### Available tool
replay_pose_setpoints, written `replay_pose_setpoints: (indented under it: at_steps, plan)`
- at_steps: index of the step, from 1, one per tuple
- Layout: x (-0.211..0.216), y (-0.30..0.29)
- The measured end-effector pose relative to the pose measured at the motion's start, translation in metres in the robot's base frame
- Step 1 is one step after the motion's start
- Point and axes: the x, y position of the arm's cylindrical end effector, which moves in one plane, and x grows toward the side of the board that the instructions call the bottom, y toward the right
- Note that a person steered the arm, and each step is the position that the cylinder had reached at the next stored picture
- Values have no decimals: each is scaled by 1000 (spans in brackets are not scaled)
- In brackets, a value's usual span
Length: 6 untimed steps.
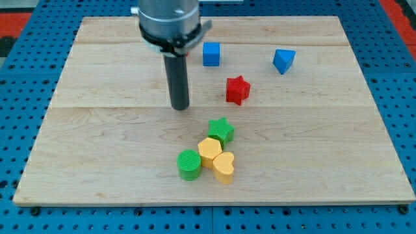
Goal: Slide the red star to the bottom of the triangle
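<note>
Arm housing (168, 19) cut off at view's top.

- A pale wooden board (325, 162), made of planks joined lengthwise with seams running across the view, is lying flat and filling most of the picture.
- A blue perforated surface (396, 78) with regular rows of small holes is showing around the board on the view's left, right and bottom.
- A strip of red (398, 8) is peeking in at the view's top right corner.
- Even, soft light is falling from above, casting short shadows.
</note>
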Motion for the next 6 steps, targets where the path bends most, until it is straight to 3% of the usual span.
replay_pose_setpoints:
  at_steps: [1,3,4,5,6]
  plan:
    - [-46,3]
    - [-31,113]
    - [-2,124]
    - [0,163]
    - [11,139]
